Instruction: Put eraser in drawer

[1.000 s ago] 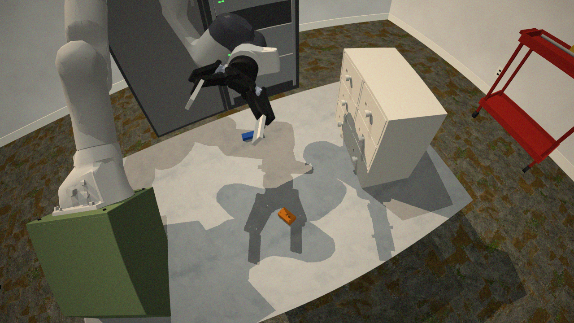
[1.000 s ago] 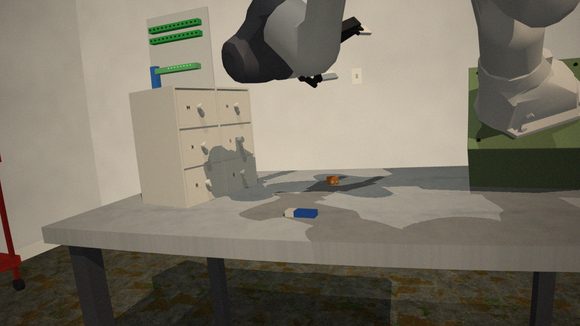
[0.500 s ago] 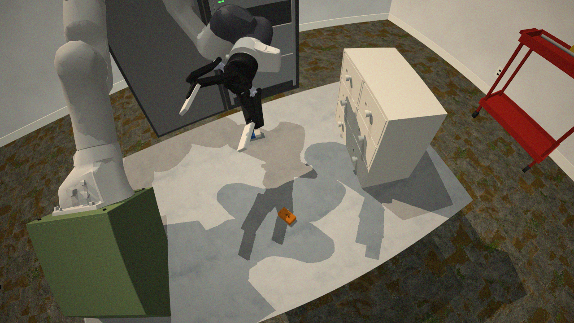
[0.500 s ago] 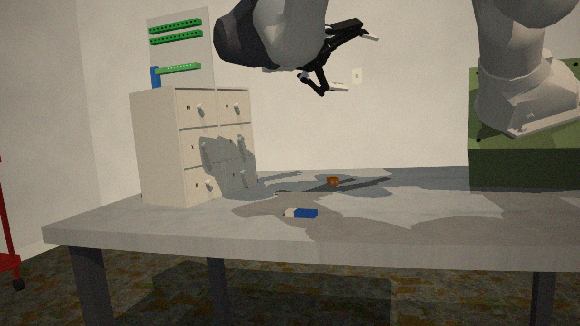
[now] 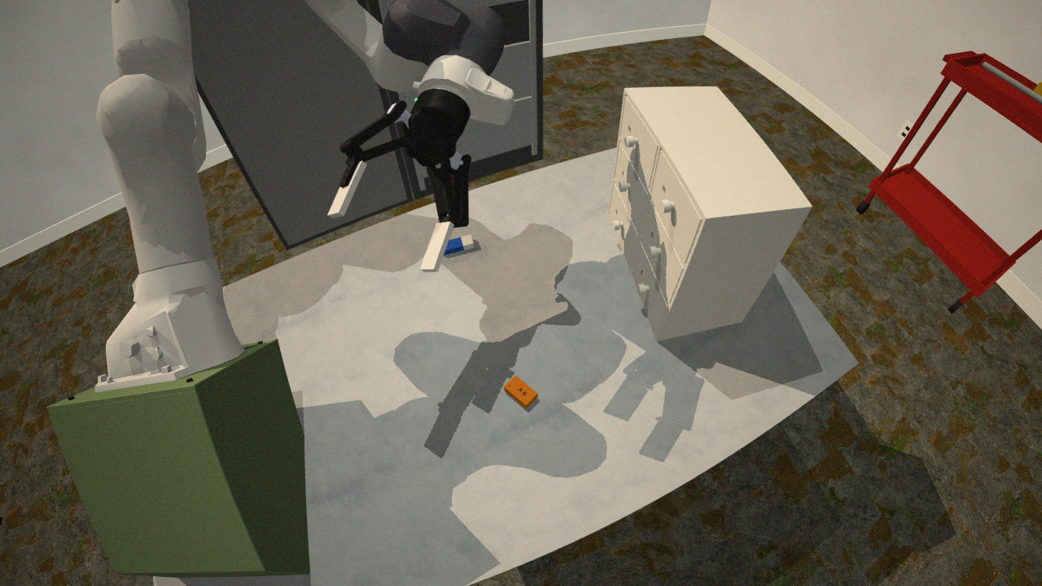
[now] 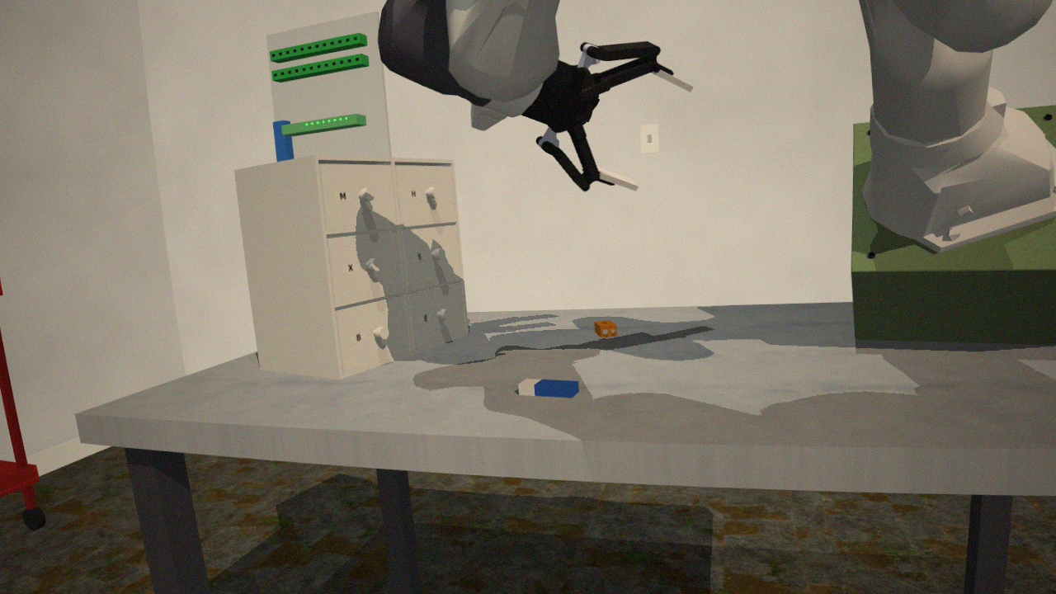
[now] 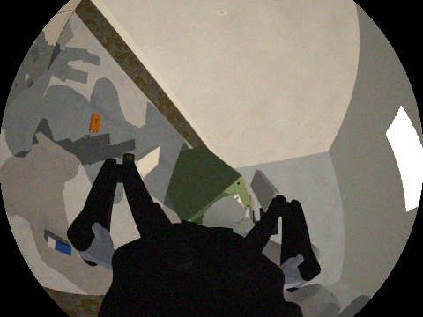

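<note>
The eraser (image 5: 458, 244), blue with a white end, lies flat on the table near its far edge; it also shows in the exterior view (image 6: 548, 388) and the wrist view (image 7: 58, 245). The cream chest (image 5: 699, 203) stands at the right with all drawers pushed in. Its X drawer (image 6: 361, 267) is the middle one of the left column in the exterior view. My gripper (image 6: 653, 133) is wide open and empty, tilted, high above the table and the eraser, well away from the chest. In the top view, one fingertip of the gripper (image 5: 386, 229) overlaps the spot beside the eraser.
A small orange block (image 5: 521, 391) lies mid-table toward the near edge. The green pedestal (image 5: 181, 466) of my arm stands at the left. A dark cabinet (image 5: 327, 109) stands behind the table and a red cart (image 5: 961, 181) on the floor at the right.
</note>
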{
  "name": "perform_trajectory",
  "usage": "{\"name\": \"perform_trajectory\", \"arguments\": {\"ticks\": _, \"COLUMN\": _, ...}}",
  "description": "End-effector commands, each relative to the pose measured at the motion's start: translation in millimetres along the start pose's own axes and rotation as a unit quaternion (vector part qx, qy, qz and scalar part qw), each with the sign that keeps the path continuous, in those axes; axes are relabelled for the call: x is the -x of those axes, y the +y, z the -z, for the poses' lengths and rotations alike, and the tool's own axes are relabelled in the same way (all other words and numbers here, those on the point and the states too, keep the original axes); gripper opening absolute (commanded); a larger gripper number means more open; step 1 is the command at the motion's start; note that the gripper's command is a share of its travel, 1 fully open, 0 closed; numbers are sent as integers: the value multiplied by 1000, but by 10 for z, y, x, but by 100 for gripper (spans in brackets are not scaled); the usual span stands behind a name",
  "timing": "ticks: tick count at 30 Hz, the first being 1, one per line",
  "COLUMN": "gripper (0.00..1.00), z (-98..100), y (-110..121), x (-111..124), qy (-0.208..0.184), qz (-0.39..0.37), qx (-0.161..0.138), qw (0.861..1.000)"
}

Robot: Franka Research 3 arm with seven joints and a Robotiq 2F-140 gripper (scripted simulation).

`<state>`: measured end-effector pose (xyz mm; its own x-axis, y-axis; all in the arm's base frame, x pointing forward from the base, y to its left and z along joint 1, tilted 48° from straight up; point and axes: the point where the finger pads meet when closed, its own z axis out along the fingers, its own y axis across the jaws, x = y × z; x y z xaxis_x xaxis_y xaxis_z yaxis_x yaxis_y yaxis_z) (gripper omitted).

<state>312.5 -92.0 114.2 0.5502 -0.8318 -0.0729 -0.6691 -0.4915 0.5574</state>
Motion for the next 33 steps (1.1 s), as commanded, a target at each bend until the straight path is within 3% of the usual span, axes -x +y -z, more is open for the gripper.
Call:
{"name": "perform_trajectory", "arguments": {"ticks": 1, "gripper": 100, "z": -4, "y": -22, "x": 45, "qy": -17, "qz": 63, "qx": -5, "qw": 998}}
{"name": "perform_trajectory", "arguments": {"ticks": 2, "gripper": 100, "z": -4, "y": -22, "x": 45, "qy": -17, "qz": 63, "qx": -5, "qw": 998}}
{"name": "perform_trajectory", "arguments": {"ticks": 3, "gripper": 100, "z": 75, "y": -134, "x": 184, "qy": -54, "qz": 101, "qx": -45, "qw": 992}}
{"name": "perform_trajectory", "arguments": {"ticks": 8, "gripper": 100, "z": 75, "y": -134, "x": 184, "qy": -54, "qz": 101, "qx": -45, "qw": 992}}
{"name": "perform_trajectory", "arguments": {"ticks": 9, "gripper": 100, "z": 183, "y": -252, "x": 303, "qy": -85, "qz": 137, "qx": -89, "qw": 983}}
{"name": "perform_trajectory", "arguments": {"ticks": 15, "gripper": 100, "z": 183, "y": -252, "x": 303, "qy": -85, "qz": 137, "qx": -89, "qw": 983}}
{"name": "perform_trajectory", "arguments": {"ticks": 16, "gripper": 100, "z": 314, "y": -372, "x": 401, "qy": -109, "qz": 171, "qx": -136, "qw": 970}}
{"name": "perform_trajectory", "arguments": {"ticks": 22, "gripper": 100, "z": 314, "y": -372, "x": 401, "qy": -109, "qz": 171, "qx": -136, "qw": 970}}
{"name": "perform_trajectory", "arguments": {"ticks": 23, "gripper": 100, "z": 465, "y": -488, "x": 478, "qy": -126, "qz": 203, "qx": -184, "qw": 953}}
{"name": "perform_trajectory", "arguments": {"ticks": 28, "gripper": 100, "z": 465, "y": -488, "x": 478, "qy": -126, "qz": 203, "qx": -184, "qw": 953}}
{"name": "perform_trajectory", "arguments": {"ticks": 29, "gripper": 100, "z": 631, "y": -598, "x": 534, "qy": -137, "qz": 232, "qx": -232, "qw": 935}}
{"name": "perform_trajectory", "arguments": {"ticks": 33, "gripper": 100, "z": 631, "y": -598, "x": 534, "qy": -137, "qz": 232, "qx": -232, "qw": 935}}
